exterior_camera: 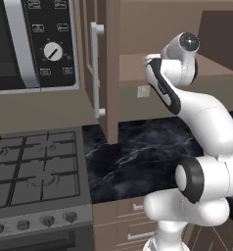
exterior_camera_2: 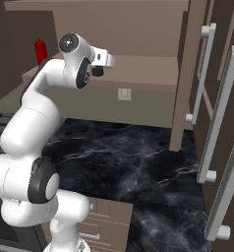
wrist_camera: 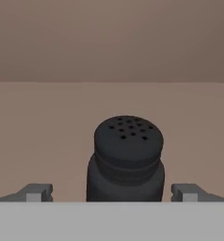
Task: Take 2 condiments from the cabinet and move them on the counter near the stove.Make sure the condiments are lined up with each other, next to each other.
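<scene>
On the brown cabinet shelf (wrist_camera: pixel 43 122), the gripper (wrist_camera: pixel 113 192) spread wide, straddling one dark shaker (wrist_camera: pixel 127 162) untouched; one red bottle (exterior_camera_2: pixel 40 50) nearby

Glossy black stone counter (exterior_camera: pixel 138 157) veined with thin white marble lines. Matt brown wood-look cabinet (exterior_camera_2: pixel 138 29), smooth shelf (wrist_camera: pixel 48 122), pale-grey handle (exterior_camera: pixel 95 68) with a dull satin finish. Matt black shaker (wrist_camera: pixel 126 160), ribbed, perforated cap. Shiny red plastic squeeze bottle (exterior_camera_2: pixel 40 50). Dark grey stove (exterior_camera: pixel 35 171), black matt grates.
</scene>
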{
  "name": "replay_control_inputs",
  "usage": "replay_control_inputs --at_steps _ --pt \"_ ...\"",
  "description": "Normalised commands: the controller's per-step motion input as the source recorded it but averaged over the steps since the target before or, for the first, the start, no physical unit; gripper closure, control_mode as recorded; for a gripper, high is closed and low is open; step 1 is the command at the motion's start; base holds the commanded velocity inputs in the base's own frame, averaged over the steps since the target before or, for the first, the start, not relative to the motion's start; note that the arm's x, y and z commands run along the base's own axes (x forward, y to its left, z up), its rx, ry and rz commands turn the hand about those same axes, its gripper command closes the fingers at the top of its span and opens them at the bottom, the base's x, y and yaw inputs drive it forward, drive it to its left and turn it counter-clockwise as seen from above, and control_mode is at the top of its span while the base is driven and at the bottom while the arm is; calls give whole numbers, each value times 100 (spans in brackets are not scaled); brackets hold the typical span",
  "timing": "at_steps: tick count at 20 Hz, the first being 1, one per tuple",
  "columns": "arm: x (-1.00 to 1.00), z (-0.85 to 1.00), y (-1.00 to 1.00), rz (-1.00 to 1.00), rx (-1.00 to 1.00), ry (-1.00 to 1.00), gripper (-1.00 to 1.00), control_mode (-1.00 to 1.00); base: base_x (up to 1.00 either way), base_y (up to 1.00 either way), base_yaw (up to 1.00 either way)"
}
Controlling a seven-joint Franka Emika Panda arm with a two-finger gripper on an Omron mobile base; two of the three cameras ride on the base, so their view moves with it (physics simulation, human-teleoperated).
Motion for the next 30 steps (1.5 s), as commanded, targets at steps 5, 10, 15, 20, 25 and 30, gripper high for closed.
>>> replay_control_inputs --at_steps 5,10,15,20,25,30 --pt "14 -5 0 0 0 0 -100 -100 0 0 0" --pt "1 0 0 0 0 0 100 -100 0 0 0" --pt "-6 0 0 0 0 0 100 -100 0 0 0" --pt "-92 -3 0 0 0 -15 100 -100 0 0 0" --pt "-100 0 -9 0 0 -30 100 -100 0 0 0" --pt "-100 46 -13 -6 2 -19 100 -100 0 0 0"
